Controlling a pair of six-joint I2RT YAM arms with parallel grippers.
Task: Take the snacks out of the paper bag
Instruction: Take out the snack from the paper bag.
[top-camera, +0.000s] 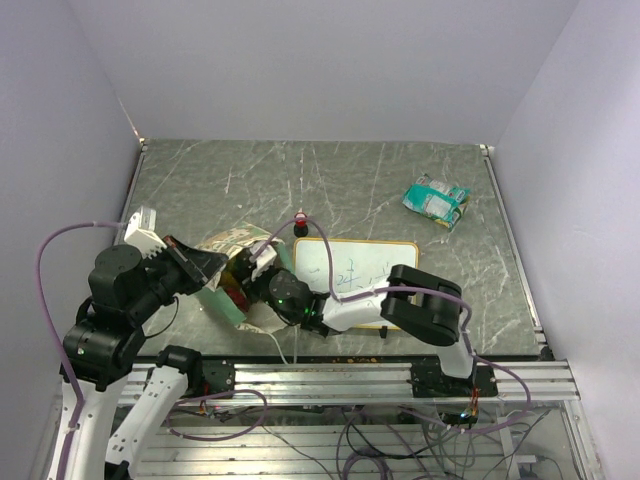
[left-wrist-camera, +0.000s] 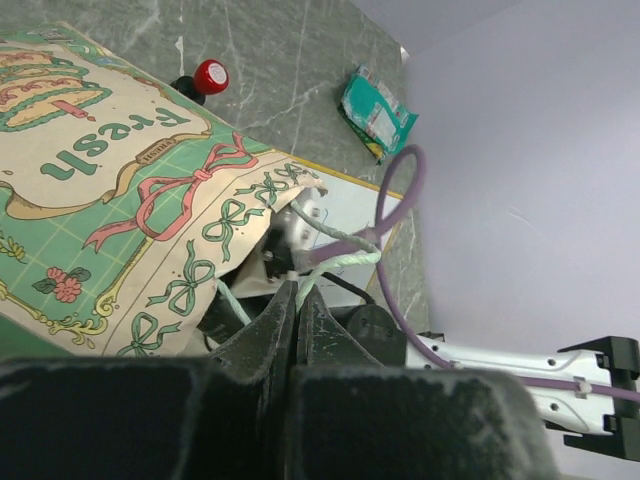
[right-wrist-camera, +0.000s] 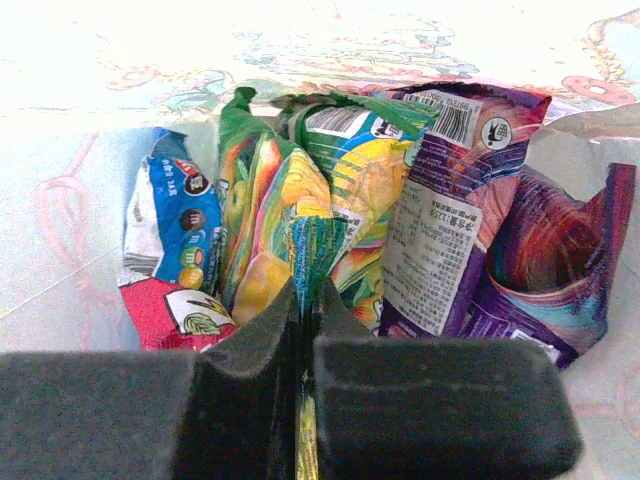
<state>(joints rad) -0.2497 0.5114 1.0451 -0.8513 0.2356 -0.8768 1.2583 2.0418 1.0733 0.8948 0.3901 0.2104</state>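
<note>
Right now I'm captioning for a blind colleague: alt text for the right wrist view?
The right gripper is shut on the edge of a green-yellow snack packet inside the paper bag. A purple-and-white packet lies on the picture's right, a blue-and-red packet on its left.

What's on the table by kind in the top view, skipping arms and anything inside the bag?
paper bag: 1
whiteboard: 1
red-topped knob: 1
snack packet outside the bag: 1
Total: 4
</note>
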